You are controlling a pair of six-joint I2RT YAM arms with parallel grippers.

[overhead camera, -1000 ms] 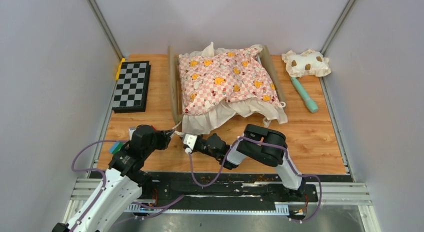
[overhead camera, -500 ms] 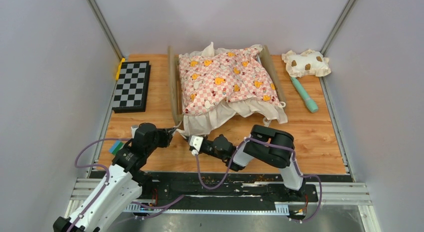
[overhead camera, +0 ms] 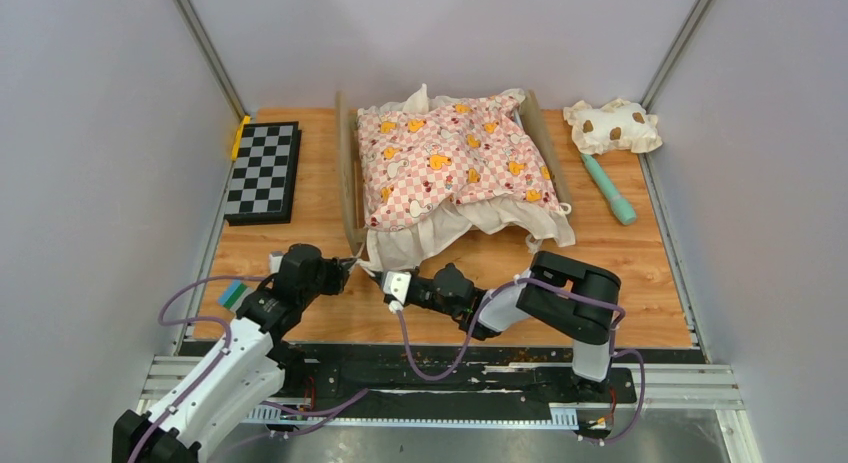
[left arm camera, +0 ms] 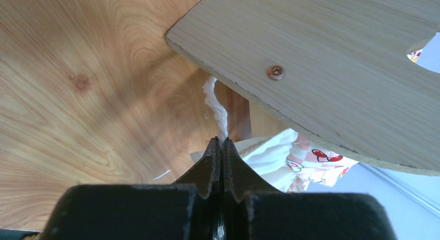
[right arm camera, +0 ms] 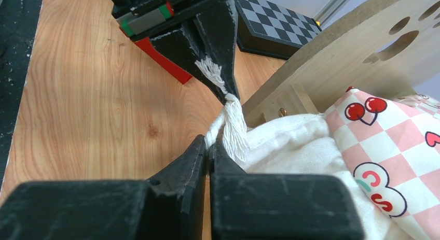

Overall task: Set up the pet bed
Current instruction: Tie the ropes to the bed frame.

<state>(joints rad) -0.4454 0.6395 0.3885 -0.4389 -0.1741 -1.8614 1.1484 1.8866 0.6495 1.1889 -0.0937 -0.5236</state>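
While the pet bed [overhead camera: 347, 173] stands far-centre on the table [overhead camera: 630, 273] under the pink checkered cushion [overhead camera: 450, 158], we seem to be tying its white cord [right arm camera: 234, 128] at the near left corner, left gripper [left arm camera: 219, 142] and right gripper [right arm camera: 208, 146] both pinched tight on it, so next we need a steady opposing pull.

Left arm [overhead camera: 225, 368] and right arm [overhead camera: 592, 358], bolted to the black base plate [overhead camera: 480, 381]: white links nearest the plate, black joint housings beyond, purple-grey cables [overhead camera: 430, 355] looped alongside. Left gripper [right arm camera: 227, 92]: black tapered fingers, grey band with green and red marks behind them. Right gripper [right arm camera: 208, 146]: matte black wedge fingers, lightly scuffed.
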